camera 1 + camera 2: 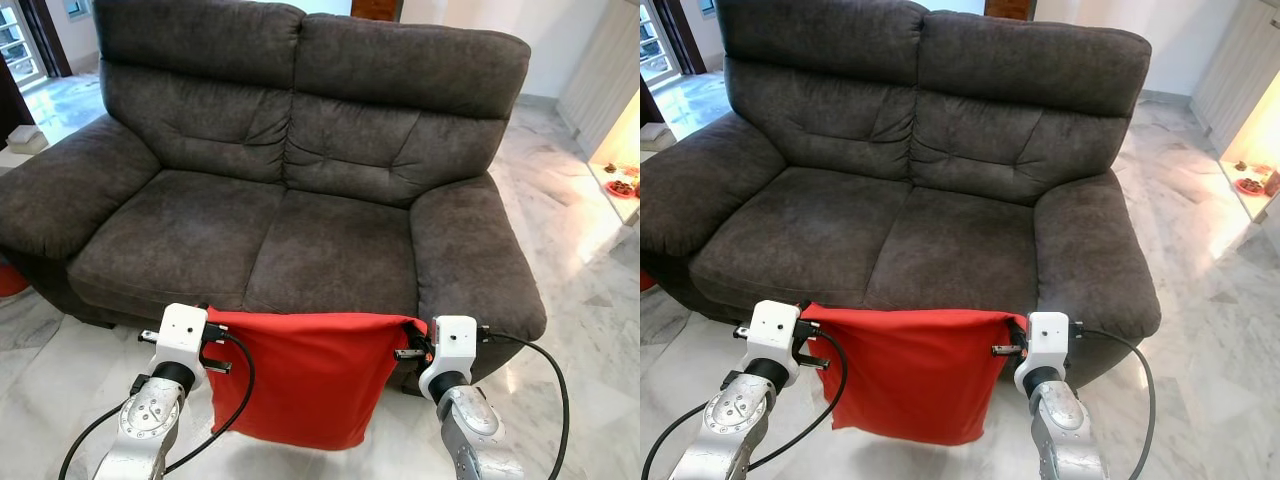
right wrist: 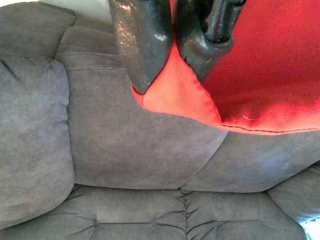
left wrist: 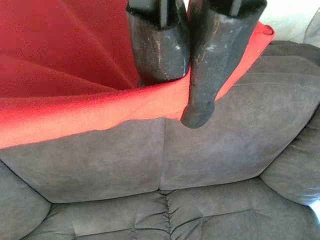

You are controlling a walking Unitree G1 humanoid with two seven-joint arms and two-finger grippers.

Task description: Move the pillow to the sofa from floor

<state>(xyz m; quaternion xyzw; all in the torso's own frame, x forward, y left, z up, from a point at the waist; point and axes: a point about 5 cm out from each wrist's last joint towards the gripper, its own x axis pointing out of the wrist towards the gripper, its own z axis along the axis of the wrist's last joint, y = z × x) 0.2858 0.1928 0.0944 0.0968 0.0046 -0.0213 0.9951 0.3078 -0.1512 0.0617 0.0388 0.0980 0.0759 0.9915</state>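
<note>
Pillow (image 1: pixel 300 380), red, hangs before the sofa (image 1: pixel 300 230), left gripper (image 3: pixel 172 75) and right gripper (image 2: pixel 170 55) fingers pinching its top corners, ready to lift onto the seat.

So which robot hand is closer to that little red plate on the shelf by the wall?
The right gripper. It pinches the red pillow's corner on the plate's side. The left gripper grips the opposite corner, farther away.
</note>
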